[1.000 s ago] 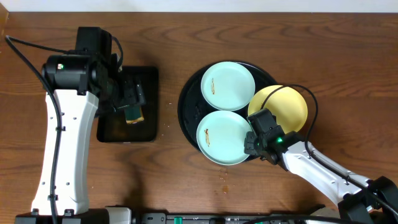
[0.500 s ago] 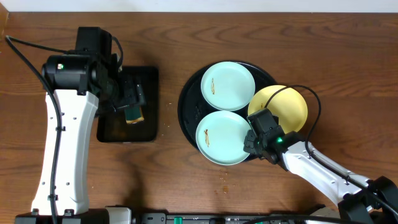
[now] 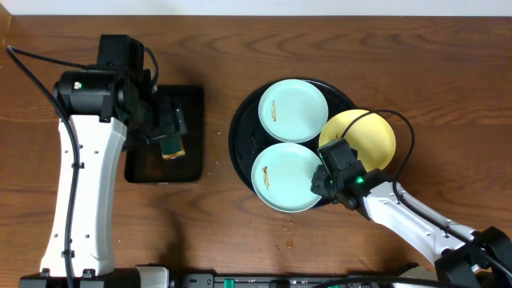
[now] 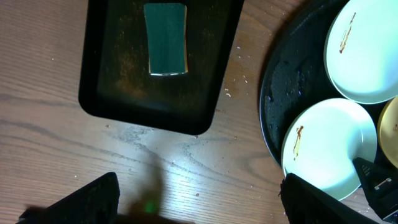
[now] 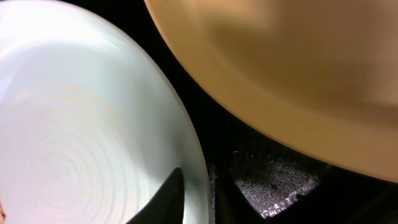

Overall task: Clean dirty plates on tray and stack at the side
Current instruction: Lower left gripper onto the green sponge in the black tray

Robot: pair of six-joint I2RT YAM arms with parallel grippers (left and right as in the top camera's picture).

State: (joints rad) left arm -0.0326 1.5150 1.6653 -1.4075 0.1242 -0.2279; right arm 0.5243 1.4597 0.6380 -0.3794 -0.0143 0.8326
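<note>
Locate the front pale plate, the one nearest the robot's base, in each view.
Overhead: the front pale plate is just below centre, on the near side of the round black tray.
Left wrist: lower right.
Right wrist: fills the left half, its rim curving down the middle.
Shared landmark: the yellow plate, on its right in every view.

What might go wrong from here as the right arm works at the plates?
The right fingers are at the thin rim of the near blue plate; a shallow grip may slip. The yellow plate lies close beside that rim, so lifting could knock it. It overhangs the tray and might tip.
</note>
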